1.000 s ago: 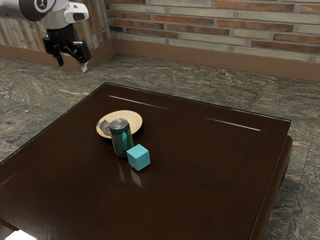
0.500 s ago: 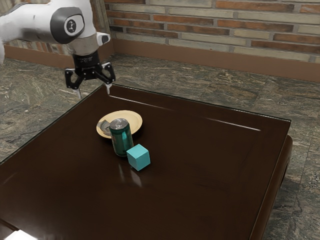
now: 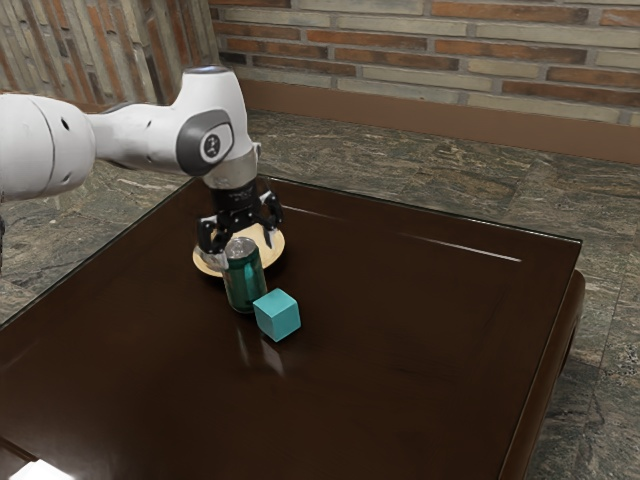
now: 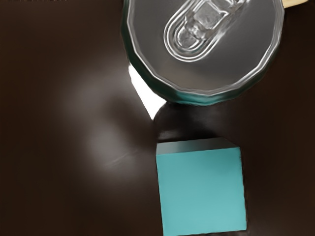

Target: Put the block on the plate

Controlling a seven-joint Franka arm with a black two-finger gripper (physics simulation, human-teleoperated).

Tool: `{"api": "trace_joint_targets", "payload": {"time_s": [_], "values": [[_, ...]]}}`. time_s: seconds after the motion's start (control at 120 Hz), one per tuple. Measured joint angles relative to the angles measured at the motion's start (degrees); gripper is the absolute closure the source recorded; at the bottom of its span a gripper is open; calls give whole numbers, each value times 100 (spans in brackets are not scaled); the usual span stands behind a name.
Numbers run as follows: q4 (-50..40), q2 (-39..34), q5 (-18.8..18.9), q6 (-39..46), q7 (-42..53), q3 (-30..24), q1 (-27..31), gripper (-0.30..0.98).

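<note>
My gripper (image 3: 246,252) is open, its fingers apart, above the plate and around the top of the can in the exterior view; whether they touch the can I cannot tell. The turquoise block (image 3: 278,315) rests on the table, close beside the can on the side away from the plate. In the wrist view the block (image 4: 202,191) shows its flat top. The pale yellow plate (image 3: 207,263) lies behind the can, partly hidden by the can and my gripper; its rim (image 4: 294,2) peeks out past the can in the wrist view.
A green can (image 3: 244,282) with a silver top stands upright between the plate and the block; its lid (image 4: 231,54) looms close under my hand. The dark, glossy table (image 3: 400,350) extends around them. A white object (image 3: 40,471) is at the exterior view's lower left corner.
My arm has come in toward the exterior view's right and down, from the table's far left edge to over the plate and can. The block, can and plate have not moved.
</note>
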Motion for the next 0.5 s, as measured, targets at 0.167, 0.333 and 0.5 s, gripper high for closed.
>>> {"api": "trace_joint_targets", "payload": {"time_s": [0.167,0.333,0.5], "values": [[-73,294,-226,415,-570,3,-68,2],[-77,582,-334,711,-1003,-3,-90,1],[-84,848,-399,941,-1331,-4,-100,2]]}}
